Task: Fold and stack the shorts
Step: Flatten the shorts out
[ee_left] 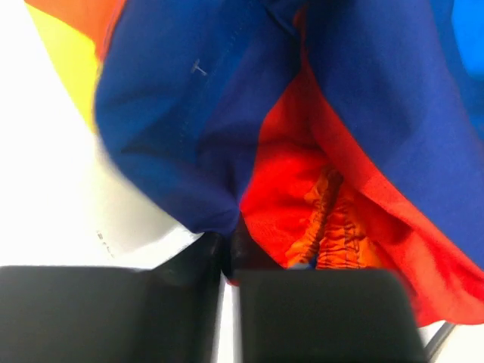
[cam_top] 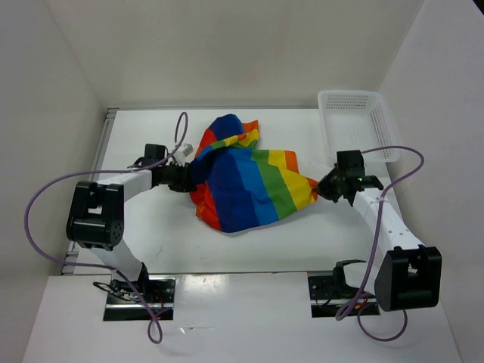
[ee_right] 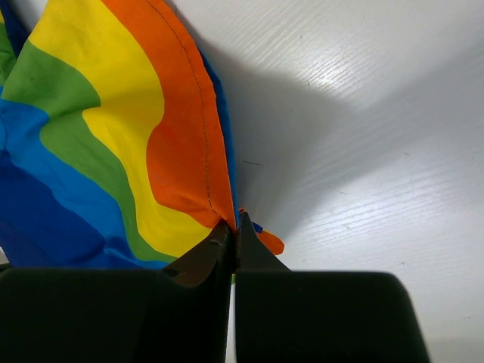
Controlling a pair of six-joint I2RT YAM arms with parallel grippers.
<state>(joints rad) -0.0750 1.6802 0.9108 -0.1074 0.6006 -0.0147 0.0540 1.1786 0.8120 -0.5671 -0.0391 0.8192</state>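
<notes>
With the shorts [cam_top: 243, 185] hanging bunched just left of the basket [cam_top: 330, 96], the left gripper [cam_top: 184, 175] and right gripper [cam_top: 324, 187] each pinch only a sliver of edge, so pulling wider could slip the cloth free.

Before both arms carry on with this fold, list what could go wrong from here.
1. The right gripper pinches only a hem corner of the shorts; it may slip out under tension.
2. The left gripper pinches only a thin bit of cloth near the gathered waistband, so the fold may come out crooked.
</notes>
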